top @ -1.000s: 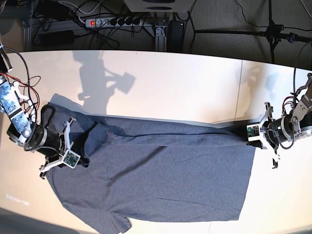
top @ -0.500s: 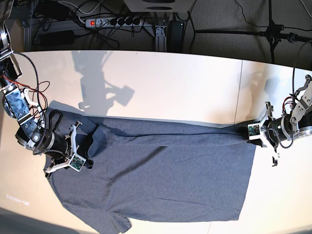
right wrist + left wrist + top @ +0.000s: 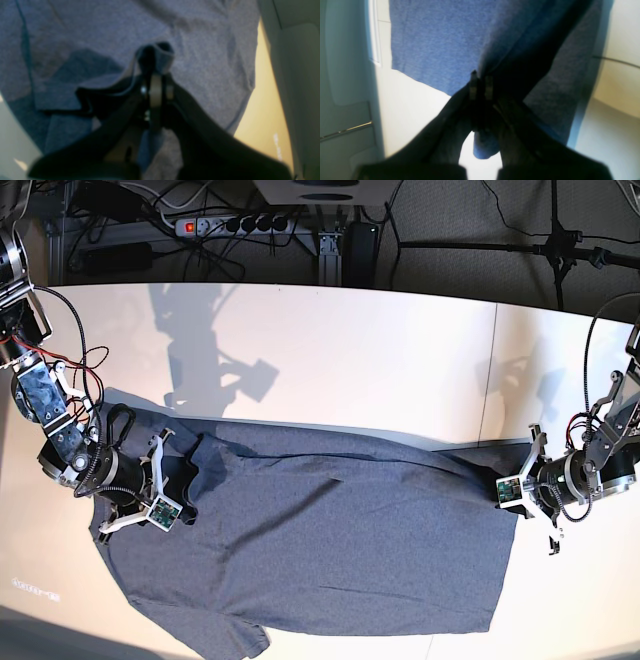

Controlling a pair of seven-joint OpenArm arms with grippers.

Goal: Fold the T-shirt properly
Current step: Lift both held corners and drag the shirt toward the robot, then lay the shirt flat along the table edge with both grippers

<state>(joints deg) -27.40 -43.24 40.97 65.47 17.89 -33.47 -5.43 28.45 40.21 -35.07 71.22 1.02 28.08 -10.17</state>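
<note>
- Heathered blue-grey cotton T-shirt [image 3: 330, 530] lies spread on the pale tabletop [image 3: 350, 360], long axis running side to side in the base view, sleeve end by the right arm, hem end by the left arm.
- Right gripper [image 3: 155, 82]: jaws pressed together, pinching a fabric fold at the sleeve end.
- Left gripper [image 3: 481, 85]: jaws pressed together on the hem-end corner.
- Judgement: both arms hold the far long edge; rest of shirt lies toward the near side of that edge, so the fold should carry it that way.

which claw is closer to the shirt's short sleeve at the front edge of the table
Right. The right claw grips the T-shirt at its collar end, just above that sleeve; the left claw holds the far hem corner.
</note>
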